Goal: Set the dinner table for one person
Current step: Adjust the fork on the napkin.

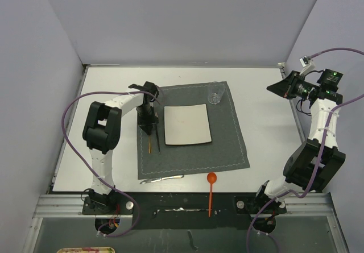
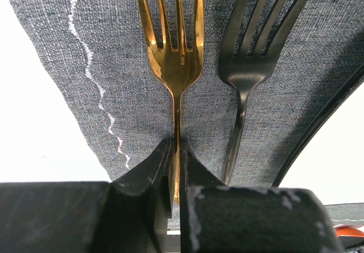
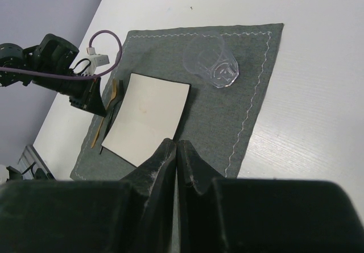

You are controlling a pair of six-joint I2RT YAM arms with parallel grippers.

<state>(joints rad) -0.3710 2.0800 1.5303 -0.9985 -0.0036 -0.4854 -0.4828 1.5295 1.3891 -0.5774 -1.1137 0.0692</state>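
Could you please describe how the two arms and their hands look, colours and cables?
The left arm and right arm have white tube-like links joined by black joints. A purple cable loops along each. The left hand and right hand are matte black with wedge-shaped fingers; the left one shows white scuffs. A green light glows near the right wrist.
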